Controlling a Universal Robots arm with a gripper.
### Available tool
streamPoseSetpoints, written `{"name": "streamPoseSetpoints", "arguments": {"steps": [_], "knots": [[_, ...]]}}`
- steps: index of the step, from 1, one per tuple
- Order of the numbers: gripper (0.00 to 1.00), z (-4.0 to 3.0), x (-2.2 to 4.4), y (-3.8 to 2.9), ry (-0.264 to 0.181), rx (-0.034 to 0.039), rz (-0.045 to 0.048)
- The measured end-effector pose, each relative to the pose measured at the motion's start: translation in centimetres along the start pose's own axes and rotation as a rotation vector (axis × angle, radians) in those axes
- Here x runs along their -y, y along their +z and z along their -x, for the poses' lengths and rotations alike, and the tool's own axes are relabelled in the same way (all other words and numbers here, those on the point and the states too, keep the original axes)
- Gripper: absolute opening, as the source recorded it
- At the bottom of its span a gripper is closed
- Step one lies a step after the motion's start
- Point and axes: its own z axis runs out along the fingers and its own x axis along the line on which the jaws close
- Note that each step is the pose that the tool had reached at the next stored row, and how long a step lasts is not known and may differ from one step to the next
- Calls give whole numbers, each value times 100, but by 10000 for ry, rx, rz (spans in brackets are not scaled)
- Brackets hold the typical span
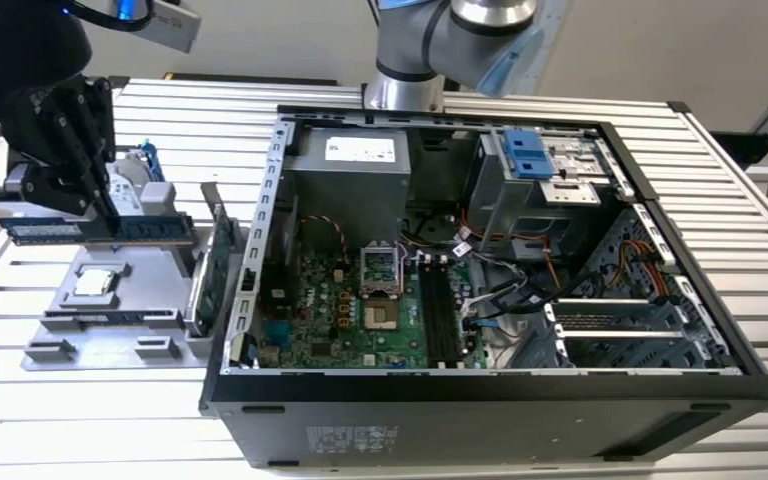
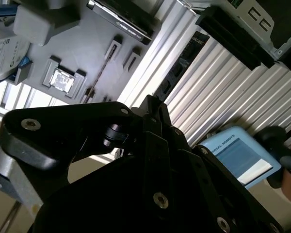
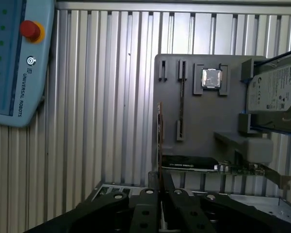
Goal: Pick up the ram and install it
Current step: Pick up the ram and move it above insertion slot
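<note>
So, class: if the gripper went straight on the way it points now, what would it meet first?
Probably the grey tray below: the gripper, holding the ram, points down at it; depth is unclear.

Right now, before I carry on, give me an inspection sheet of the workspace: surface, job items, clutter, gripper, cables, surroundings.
Surface: slatted metal table, bearing a grey parts holder and an open computer case.
Job's things: ram held level above the holder, at the exterior view's left; motherboard exposed inside the case.
Clutter: processor chip, hard drive and circuit card on the holder.
Gripper: gripper shut on the ram.
Cables: loose wire bundles inside the case.
Surroundings: teach pendant lying on the table.
</note>
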Motion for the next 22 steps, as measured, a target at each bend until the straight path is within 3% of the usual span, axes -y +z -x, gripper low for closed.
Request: {"name": "streamPoseSetpoints", "arguments": {"steps": [22], "knots": [[0,-12,321,1,0,-51,5]]}}
